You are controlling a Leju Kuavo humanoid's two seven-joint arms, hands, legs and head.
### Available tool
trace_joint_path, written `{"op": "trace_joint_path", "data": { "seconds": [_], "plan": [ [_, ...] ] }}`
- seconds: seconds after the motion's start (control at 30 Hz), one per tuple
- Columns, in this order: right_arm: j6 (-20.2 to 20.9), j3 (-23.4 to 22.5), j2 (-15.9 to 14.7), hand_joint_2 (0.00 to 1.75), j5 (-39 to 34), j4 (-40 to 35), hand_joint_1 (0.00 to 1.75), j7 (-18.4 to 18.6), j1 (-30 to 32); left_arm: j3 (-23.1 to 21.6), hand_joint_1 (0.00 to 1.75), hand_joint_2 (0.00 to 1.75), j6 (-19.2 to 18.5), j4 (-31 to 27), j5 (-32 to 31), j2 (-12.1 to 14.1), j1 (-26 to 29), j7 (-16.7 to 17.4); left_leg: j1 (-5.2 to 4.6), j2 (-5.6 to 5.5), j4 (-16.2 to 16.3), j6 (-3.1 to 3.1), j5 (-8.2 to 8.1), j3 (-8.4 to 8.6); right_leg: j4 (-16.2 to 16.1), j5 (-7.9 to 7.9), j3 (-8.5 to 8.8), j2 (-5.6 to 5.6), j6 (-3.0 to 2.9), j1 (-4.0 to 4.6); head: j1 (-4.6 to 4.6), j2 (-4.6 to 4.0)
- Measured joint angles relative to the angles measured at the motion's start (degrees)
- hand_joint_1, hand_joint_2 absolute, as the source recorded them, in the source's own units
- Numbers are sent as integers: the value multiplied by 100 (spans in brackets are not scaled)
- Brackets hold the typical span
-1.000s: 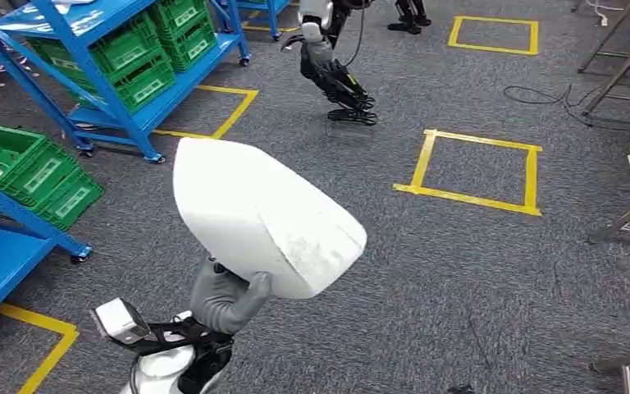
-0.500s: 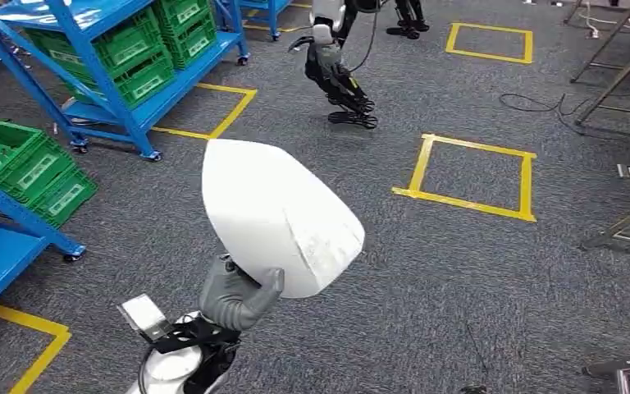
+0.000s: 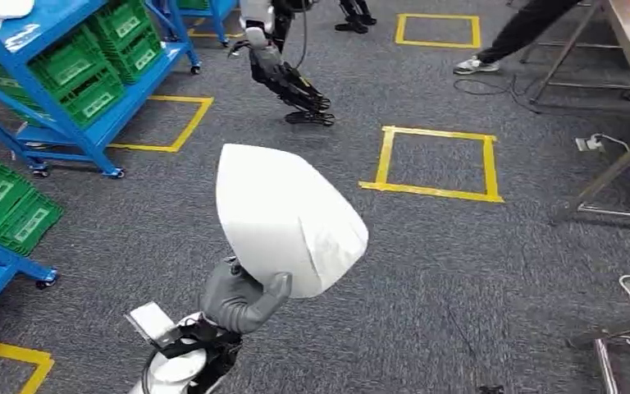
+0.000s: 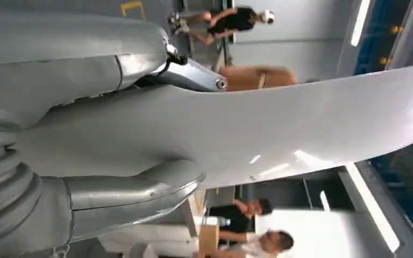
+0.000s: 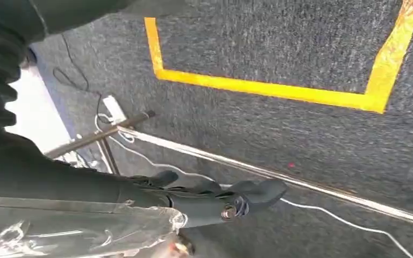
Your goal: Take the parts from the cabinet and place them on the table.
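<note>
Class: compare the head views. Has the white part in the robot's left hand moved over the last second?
Yes. Carried along as the robot turns, the white part has drawn nearer the yellow floor square and away from the blue rack.

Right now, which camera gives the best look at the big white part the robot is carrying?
The head view: it shows the whole white part, held up by the left hand over the carpet. The left wrist view catches just a close strip of its surface by the thumb. The right wrist view looks at the floor and yellow tape.
</note>
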Motion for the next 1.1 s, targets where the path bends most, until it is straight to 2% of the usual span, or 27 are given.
{"op": "trace_joint_path", "data": {
  "seconds": [0.03, 0.07, 0.1, 0.17, 0.2, 0.23, 0.27, 0.37, 0.4, 0.43, 0.47, 0.53, 0.57, 0.6, 0.63, 0.67, 0.7, 0.73, 0.77, 0.83, 0.9, 0.93, 0.97, 1.0, 1.03, 1.07, 1.1],
  "plan": [
    [15, 0, 0, 175, 0, 0, 0, 13, 3, 0, 175, 175, 0, 0, 2, 11, 5, -9, -1, -25, 438, 1, -154, -227, 0, 1, -5, 69, -4, 3, 4, 0],
    [28, 0, 0, 175, 0, 0, 0, 20, 11, 0, 175, 175, 0, 0, 11, 22, 7, -15, -1, -34, 633, 5, -166, -346, 1, 3, -8, 131, -7, 5, 4, 0],
    [33, -2, -2, 175, -2, 0, 0, 26, 21, 0, 175, 175, 0, 2, 13, 33, 7, -15, -1, -36, 548, 17, -27, -327, 1, 4, -4, 210, -6, 5, 4, 0],
    [48, -2, -2, 175, -2, 0, 0, 35, 21, -4, 175, 175, -2, 2, 24, 37, 2, -26, 1, -91, -177, 53, 461, 17, 1, 16, 4, 360, 14, -4, 4, 0],
    [66, -2, -2, 175, -4, 0, 0, 37, 16, -11, 175, 175, -4, 2, 26, 35, -7, -35, 14, -265, -696, 70, 696, 280, 2, 21, 7, 426, 30, -17, 4, 0],
    [85, -2, -2, 175, -4, 0, 0, 39, 7, -17, 175, 175, -4, 0, 28, 35, -14, -42, 18, -529, -1051, 90, 746, 449, 11, 24, -15, 480, 64, 0, 4, 0],
    [98, -2, -2, 175, -7, 0, 0, 42, -3, -17, 175, 175, -7, 2, 37, 35, -22, -48, 50, -489, -1178, 104, 691, 507, 39, 21, -57, 555, 100, 6, 9, 0],
    [131, -4, -2, 175, -9, 0, 0, 63, 53, -42, 175, 175, -15, 2, 50, 28, -24, -48, 12, -378, -1185, 195, 722, 494, -44, 78, -111, 684, 219, -35, 2, 0],
    [131, -4, -9, 175, -9, 0, 0, 68, 73, -53, 175, 175, -20, 2, 52, 20, -32, -48, 44, -292, -1241, 244, 754, 519, 14, 50, -125, 506, 221, -30, 4, 0],
    [135, -7, -9, 175, -17, 0, 0, 77, 72, -63, 175, 175, -22, 2, 57, 9, -32, -48, 41, -252, -1249, 273, 748, 531, 176, -73, -195, 215, 236, 3, 37, 0],
    [149, -7, -9, 175, -22, 0, 0, 76, 50, -66, 175, 175, -24, 2, 68, 9, -29, -48, 34, -177, -1248, 294, 741, 533, 541, -292, -380, 76, 263, 2, 42, 0],
    [173, -4, -7, 175, -28, 0, 0, 83, 34, -63, 175, 175, -24, 2, 79, 13, -16, -48, 21, -28, -1246, 309, 731, 530, 1451, -691, -821, -24, 297, -10, 35, 0],
    [177, -6, -7, 175, -35, 0, 0, 87, 39, -66, 175, 175, -24, 2, 79, 13, -16, -48, 19, 41, -1245, 312, 727, 532, 1705, -745, -939, -40, 310, -13, 39, 0],
    [184, -7, -11, 175, -42, 0, 0, 98, 44, -66, 175, 175, -26, 2, 85, 13, -16, -48, 19, 106, -1245, 309, 719, 540, 1677, -663, -920, -46, 317, -13, 35, 0],
    [208, -11, -15, 175, -59, 0, 0, 116, 53, -66, 175, 175, -79, 2, 142, 13, -16, -37, 19, 162, -1244, 298, 708, 551, 1387, -470, -761, -61, 319, -14, 42, 0],
    [234, -11, -22, 175, -59, 0, 0, 116, 60, -79, 175, 175, -169, 2, 236, 13, -17, -4, 20, 226, -1243, 282, 691, 572, 886, -221, -485, -121, 317, -16, 37, 0],
    [240, -13, -28, 175, -59, 0, 0, 114, 57, -90, 175, 175, -229, 2, 295, 13, -18, 4, 21, 278, -1238, 255, 671, 599, 323, 1, -169, -263, 322, -16, 39, 0],
    [265, -15, -22, 175, -59, 2, 0, 114, 36, -92, 175, 175, -271, 2, 337, 13, -18, 4, -8, 317, -1235, 224, 651, 614, 22, -45, -28, -532, 324, 22, 44, 0],
    [291, -15, -22, 175, -59, 2, 0, 114, 14, -92, 175, 175, -304, 2, 350, 18, -23, 4, -53, 367, -1208, 187, 624, 611, -1, 2, 1, -430, 233, 12, 31, 0],
    [293, -15, -24, 175, -61, 2, 0, 111, 17, -112, 175, 175, -343, 2, 376, 20, -23, 4, -52, 449, -1235, 155, 641, 630, 19, -3, -46, -314, 163, 37, 22, 0],
    [306, -17, -22, 175, -79, 2, 0, 111, 24, -136, 175, 175, -348, 2, 387, 18, -39, 2, -35, 546, -1247, 75, 595, 647, -12, 24, -29, -183, 81, 19, 24, 0],
    [313, -22, -24, 175, -90, 2, 0, 118, 27, -140, 175, 175, -352, 2, 387, 18, -50, 2, -15, 345, -1151, 41, 499, 642, -20, 28, -24, -126, 63, 2, 24, 0],
    [315, -33, -37, 175, -96, 0, 0, 124, 16, -142, 175, 175, -363, 2, 387, 24, -53, 0, -8, 144, -828, 27, 292, 496, -20, 34, -25, -78, 30, -8, 15, 0],
    [317, -42, -42, 175, -101, 0, 0, 133, -2, -140, 175, 175, -363, 2, 389, 33, -46, 0, 1, 41, -388, 19, 76, 280, -20, 39, -32, -13, 14, -8, 11, 0],
    [321, -50, -42, 175, -105, 0, 0, 136, -13, -140, 175, 175, -363, 2, 389, 48, -42, 0, 1, 1, 81, 18, -124, 40, -19, 38, -40, 60, 6, -5, 4, 0],
    [332, -55, -42, 175, -109, 0, 0, 140, -8, -140, 175, 175, -363, 2, 389, 57, -42, 0, 0, -23, 460, 23, -232, -172, -19, 39, -43, 135, 5, -1, 7, 0],
    [332, -57, -42, 175, -111, 0, 0, 142, 5, -140, 175, 175, -363, 4, 389, 66, -42, 0, -1, -36, 557, 37, -186, -250, -19, 40, -41, 207, 6, -1, 11, 0]
  ]
}}
